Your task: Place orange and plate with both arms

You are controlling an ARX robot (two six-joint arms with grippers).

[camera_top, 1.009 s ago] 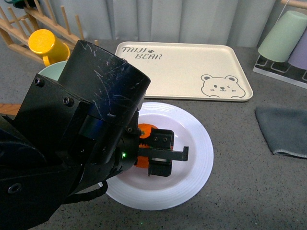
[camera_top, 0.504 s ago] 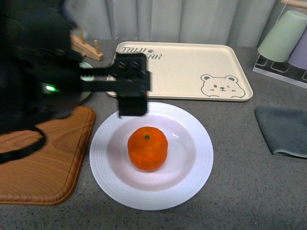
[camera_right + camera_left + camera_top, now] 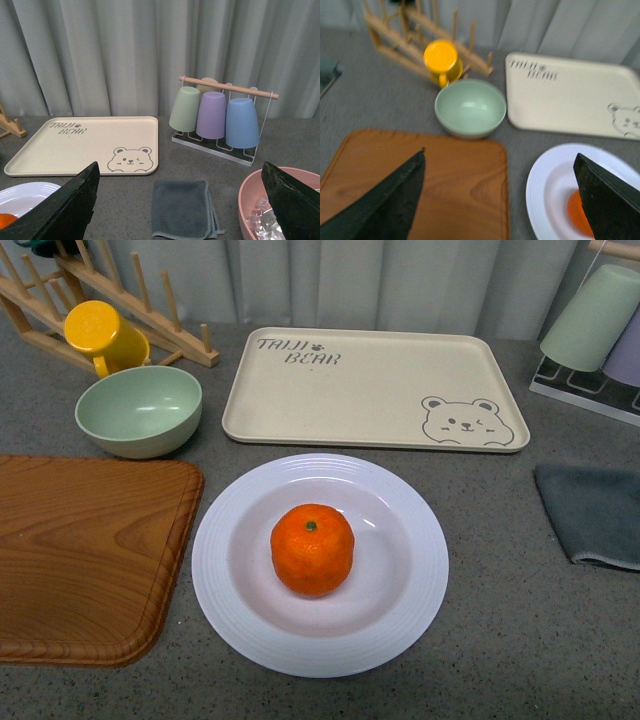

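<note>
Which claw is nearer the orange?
Left, likely. The left claw hangs above the cutting board with the orange close beside it; the right claw is off by the grey cloth, farther away.

A grey speckled worktop [image 3: 500, 640] carries everything. Near its front edge sits a large round white plate with a ridged rim [image 3: 425, 570]. Just beside the plate, to its left, lies a rounded brown wooden board [image 3: 85, 550]. Behind the plate lies a beige rectangular tray printed with a bear [image 3: 375, 390], and a pale green round bowl [image 3: 140, 435] stands left of that tray. A slatted wooden drying rack [image 3: 190, 348] stands behind the bowl. On the right lie a folded grey cloth [image 3: 590, 510], a white wire cup stand [image 3: 210, 145] and a pink round bowl [image 3: 250, 192].
</note>
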